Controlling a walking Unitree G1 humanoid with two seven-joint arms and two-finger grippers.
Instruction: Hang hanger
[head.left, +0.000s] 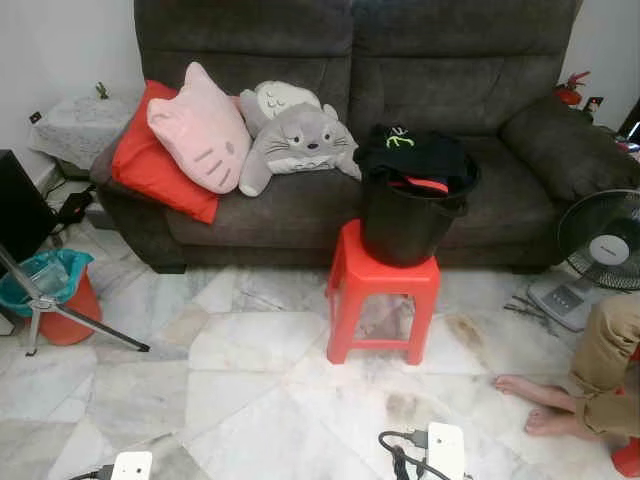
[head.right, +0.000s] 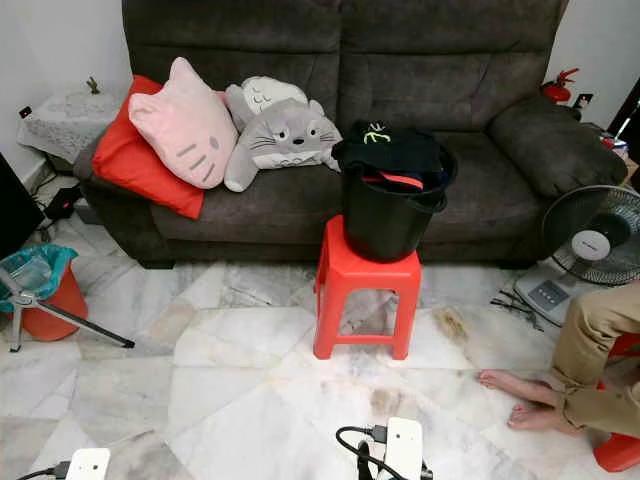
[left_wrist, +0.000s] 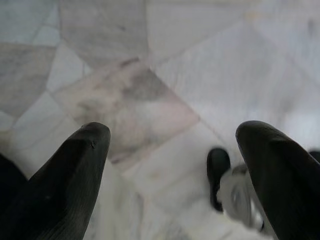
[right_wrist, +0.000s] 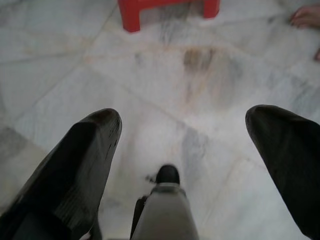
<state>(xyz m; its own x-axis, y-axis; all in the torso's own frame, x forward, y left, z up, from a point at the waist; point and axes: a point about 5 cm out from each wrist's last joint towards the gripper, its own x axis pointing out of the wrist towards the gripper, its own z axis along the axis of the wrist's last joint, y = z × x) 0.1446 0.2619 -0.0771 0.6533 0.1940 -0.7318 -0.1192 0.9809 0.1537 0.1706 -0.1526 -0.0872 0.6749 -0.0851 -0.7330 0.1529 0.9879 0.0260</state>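
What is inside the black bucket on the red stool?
The black bucket on the red stool holds dark clothing heaped above its rim, with a green mark and a red strip visible. Anything beneath that clothing, including any hanger, is covered.

1. Both head views look forward and down at a red stool from a little way off, sharing the dark sofa behind it.
2. Each wrist view looks down at the marble floor from close above; the right one catches the stool's feet.
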